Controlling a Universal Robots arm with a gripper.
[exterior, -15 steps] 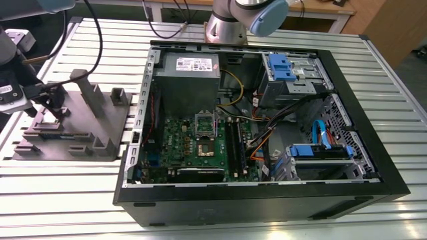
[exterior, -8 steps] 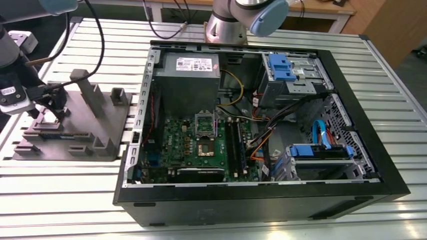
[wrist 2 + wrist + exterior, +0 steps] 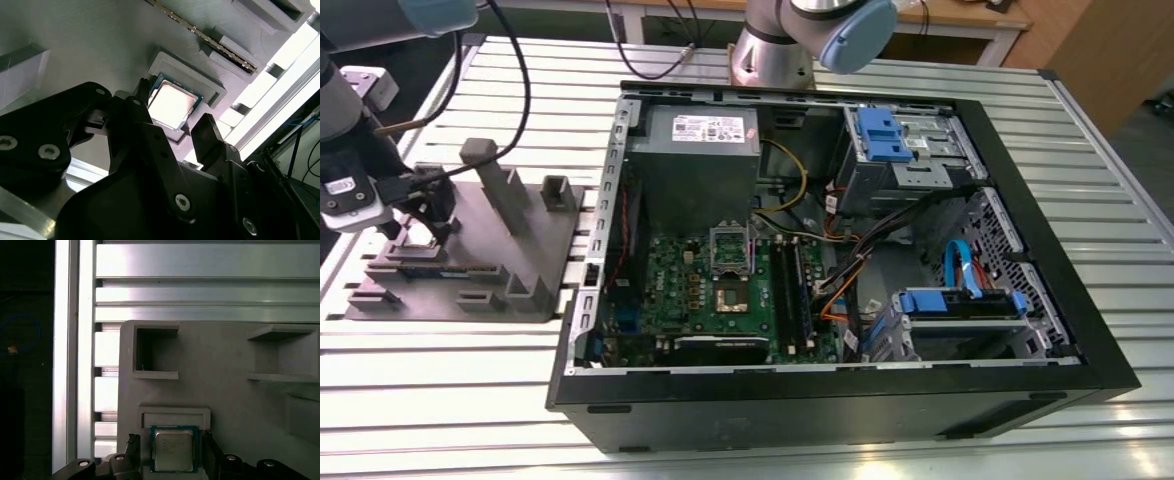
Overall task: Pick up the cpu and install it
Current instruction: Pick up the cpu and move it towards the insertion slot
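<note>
A slatted aluminium worktop (image 3: 454, 400) carries a grey holder block (image 3: 520, 255) at the exterior view's left, an open computer case (image 3: 854, 405) just beside it, and the arm's base (image 3: 771, 60).

The claw (image 3: 173, 111) hung spread around the cpu (image 3: 171, 102), which lay between its fingers in a grey holder's (image 3: 100, 45) recess.

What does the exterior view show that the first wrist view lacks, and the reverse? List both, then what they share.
Exterior view adds: the open computer case, its green board and socket. First wrist view adds: the cpu, silvery top up, seated in a recess of the grey fixture, with the open claw straddling it. Shared: the grey fixture, the slatted table and the claw.
</note>
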